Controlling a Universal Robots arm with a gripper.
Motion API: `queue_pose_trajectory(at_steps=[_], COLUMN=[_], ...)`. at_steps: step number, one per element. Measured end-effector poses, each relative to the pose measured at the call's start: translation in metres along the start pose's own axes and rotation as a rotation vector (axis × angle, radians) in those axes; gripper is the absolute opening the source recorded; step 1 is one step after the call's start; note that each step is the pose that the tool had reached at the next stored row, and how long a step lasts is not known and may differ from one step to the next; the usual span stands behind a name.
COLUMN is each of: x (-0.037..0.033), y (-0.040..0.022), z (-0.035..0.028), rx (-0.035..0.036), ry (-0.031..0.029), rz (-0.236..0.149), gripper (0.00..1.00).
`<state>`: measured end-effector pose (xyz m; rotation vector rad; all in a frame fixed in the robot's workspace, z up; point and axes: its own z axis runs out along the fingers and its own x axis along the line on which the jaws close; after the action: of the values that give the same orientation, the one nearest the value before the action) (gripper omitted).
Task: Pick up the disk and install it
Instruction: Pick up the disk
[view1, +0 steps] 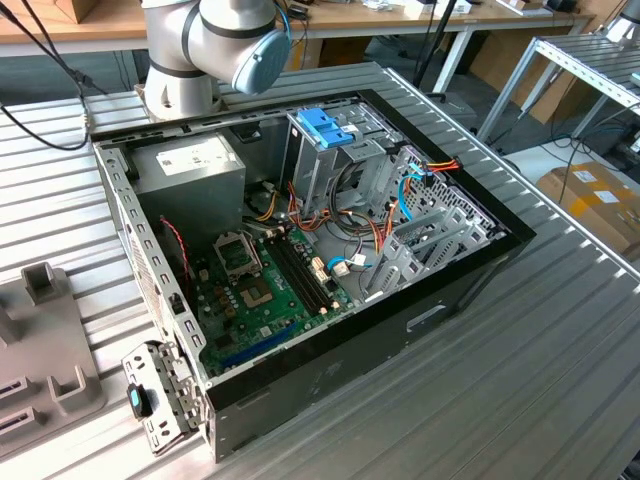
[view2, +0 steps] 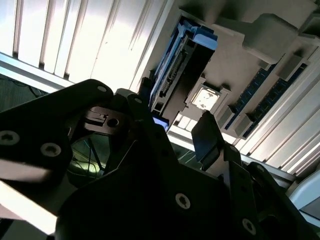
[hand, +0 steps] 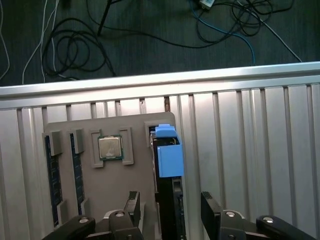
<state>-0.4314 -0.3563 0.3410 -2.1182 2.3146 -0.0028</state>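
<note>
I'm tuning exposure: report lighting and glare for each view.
Second wrist view: the gripper is a dark, backlit mass and the ribbed table glares white. First wrist view: even light on the disk. Exterior view: even, with mild shadow inside the computer case.

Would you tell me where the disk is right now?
In the first wrist view the disk stands on edge in the grey holder, next to the processor chip, with the open gripper straddling it.
</note>
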Motion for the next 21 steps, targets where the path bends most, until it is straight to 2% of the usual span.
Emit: queue_pose_trajectory(at_steps=[2,8,17,21], x=[0.0,0.0,0.0,0.0], y=[0.0002,0.0003,0.0005,0.0005], z=[0.008,0.0198,0.0408,0.0409], rx=[0.0,0.0,0.0001,-0.0001], ry=[0.0,0.0,0.0,0.0002], rz=[0.0,-0.001,-0.003,-0.003], gripper=[0.6,0.6,0.6,0.6])
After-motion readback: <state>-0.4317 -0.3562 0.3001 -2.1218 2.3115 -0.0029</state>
